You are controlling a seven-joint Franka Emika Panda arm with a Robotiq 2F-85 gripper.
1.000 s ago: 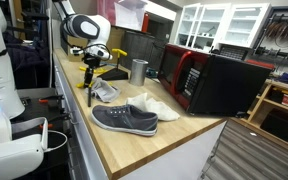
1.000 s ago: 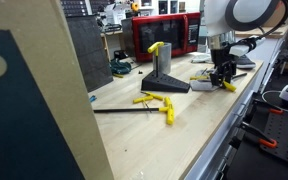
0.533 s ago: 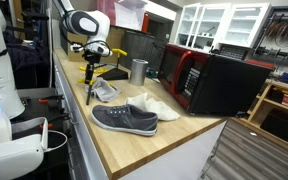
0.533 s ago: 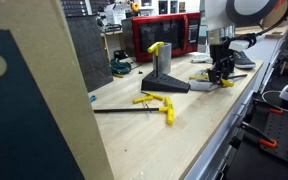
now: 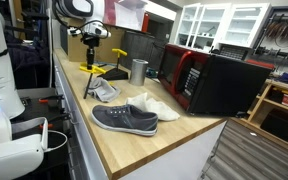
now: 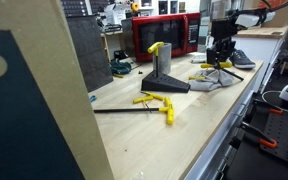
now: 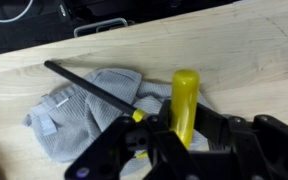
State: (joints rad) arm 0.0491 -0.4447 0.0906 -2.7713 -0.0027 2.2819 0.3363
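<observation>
Arm (image 5: 79,8): glossy white rounded shells, black bands at joints (segments read as fat tubes). Dark ring where the last white link meets wrist, in both exterior views. Gripper (image 5: 91,42): black all over, blocky body, slimmer toward tips. Wrist view: matte black fingers (image 7: 254,140), jointed links, rounded pivots, dull highlights along edges. Screws, markings, cables too small to tell.

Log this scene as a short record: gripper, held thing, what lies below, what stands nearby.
grip: gripper shut on the yellow-handled tool
tool: its black shaft slants across the grey cloth in the wrist view
below: grey cloth on the wooden counter
nearby: grey shoe, metal cup, red-fronted microwave
</observation>
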